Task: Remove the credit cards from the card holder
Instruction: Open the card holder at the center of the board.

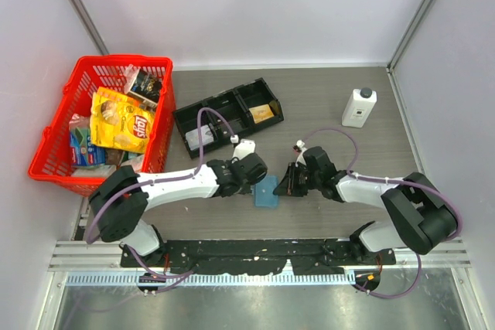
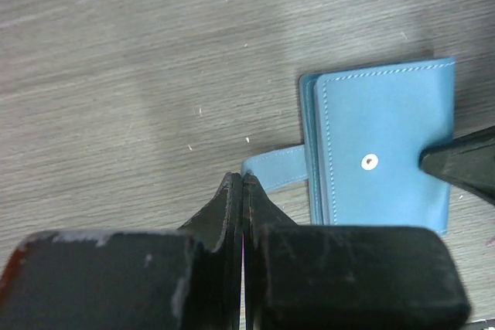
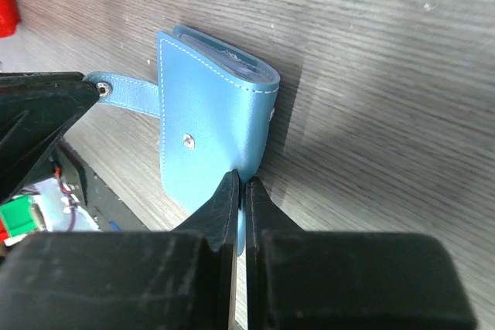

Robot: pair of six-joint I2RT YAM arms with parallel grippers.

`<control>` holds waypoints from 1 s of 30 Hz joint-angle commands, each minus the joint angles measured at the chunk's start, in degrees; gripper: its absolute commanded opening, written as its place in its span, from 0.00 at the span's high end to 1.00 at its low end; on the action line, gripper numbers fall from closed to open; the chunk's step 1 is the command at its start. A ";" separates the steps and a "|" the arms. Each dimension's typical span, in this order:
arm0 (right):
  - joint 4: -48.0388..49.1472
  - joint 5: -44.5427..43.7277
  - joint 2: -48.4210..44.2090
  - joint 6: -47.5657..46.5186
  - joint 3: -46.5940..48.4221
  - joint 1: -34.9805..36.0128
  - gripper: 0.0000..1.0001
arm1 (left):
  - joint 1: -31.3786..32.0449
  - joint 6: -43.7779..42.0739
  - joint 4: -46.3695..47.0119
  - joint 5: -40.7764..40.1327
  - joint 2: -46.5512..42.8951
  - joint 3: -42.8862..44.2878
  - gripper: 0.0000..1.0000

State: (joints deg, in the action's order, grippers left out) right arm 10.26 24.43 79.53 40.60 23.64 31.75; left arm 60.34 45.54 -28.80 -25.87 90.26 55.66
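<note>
The light-blue card holder (image 1: 267,192) lies folded shut on the wooden table between my two arms. Its strap (image 2: 280,166) sticks out to the left, snap stud (image 3: 103,90) showing. My left gripper (image 2: 242,178) is shut on the end of that strap, also seen from above (image 1: 257,183). My right gripper (image 3: 241,182) is shut on the holder's folded edge about midway along it, and one of its fingers (image 2: 462,166) shows in the left wrist view. Pale edges of the credit cards (image 3: 232,59) peek from between the holder's two halves.
A black three-compartment tray (image 1: 219,98) lies behind the left arm. A red basket (image 1: 124,59) of snack packets stands at the far left. A white bottle (image 1: 359,107) stands at the back right. The table's near edge runs just below the holder.
</note>
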 commanded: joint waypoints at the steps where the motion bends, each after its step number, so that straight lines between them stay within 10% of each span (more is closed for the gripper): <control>1: -11.55 -7.02 -0.43 -6.84 3.51 -0.72 0.96 | -1.45 4.11 6.63 4.15 -2.02 -4.93 1.00; 12: -27.92 -19.12 -5.08 -18.18 17.49 2.96 0.22 | -1.54 14.84 21.05 9.61 -3.33 -15.05 1.00; 30: -37.34 -41.39 4.67 -15.02 29.01 20.55 0.21 | -1.54 16.16 26.07 9.61 -4.74 -17.78 1.00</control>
State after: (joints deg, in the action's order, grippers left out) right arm -26.41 -13.08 82.11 24.32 50.19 51.33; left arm 58.74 61.19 -5.13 -16.47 86.06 38.37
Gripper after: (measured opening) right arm 0.791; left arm 0.009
